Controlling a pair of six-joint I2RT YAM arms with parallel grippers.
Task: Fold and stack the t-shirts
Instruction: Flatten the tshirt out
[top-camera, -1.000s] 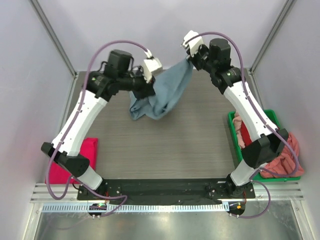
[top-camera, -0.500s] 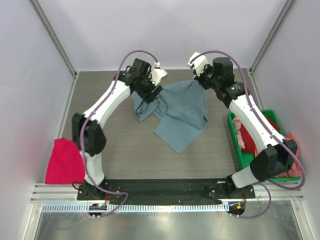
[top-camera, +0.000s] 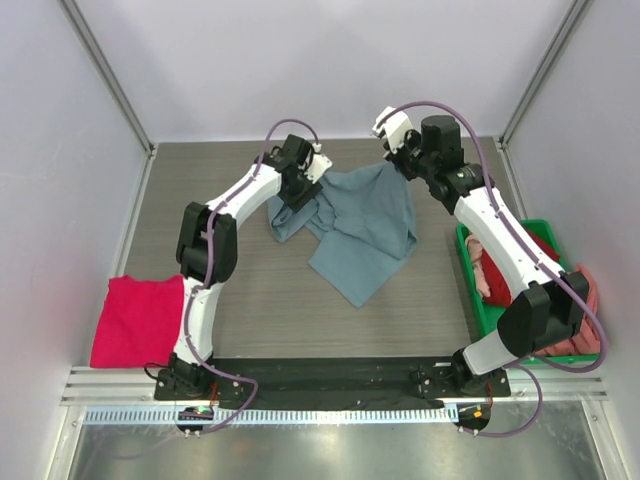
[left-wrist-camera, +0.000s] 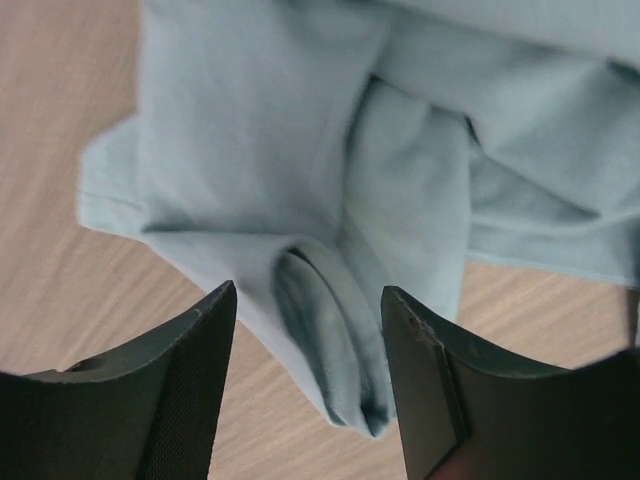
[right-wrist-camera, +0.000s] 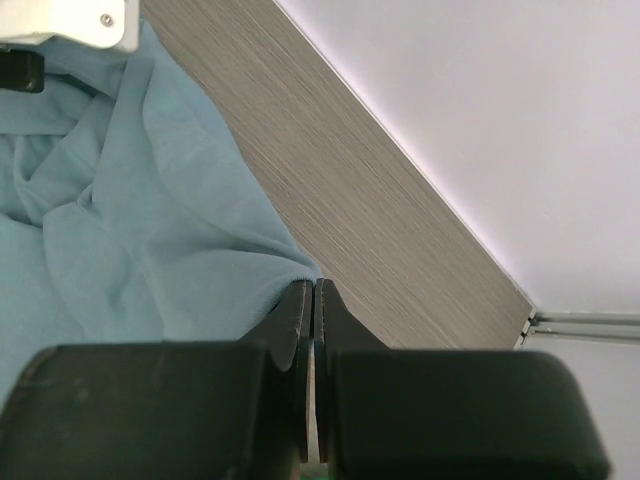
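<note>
Grey-blue t-shirt (top-camera: 360, 235) lies rumpled at centre back; magenta t-shirt (top-camera: 138, 320) lies folded near-left.

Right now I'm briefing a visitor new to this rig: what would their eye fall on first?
The crumpled grey-blue t-shirt at the far middle of the table, one corner pinched in the right fingers while the left fingers hang open over its bunched left side. Next, the folded magenta t-shirt at the near left edge, and the green bin on the right, heaped with red and salmon shirts.
</note>
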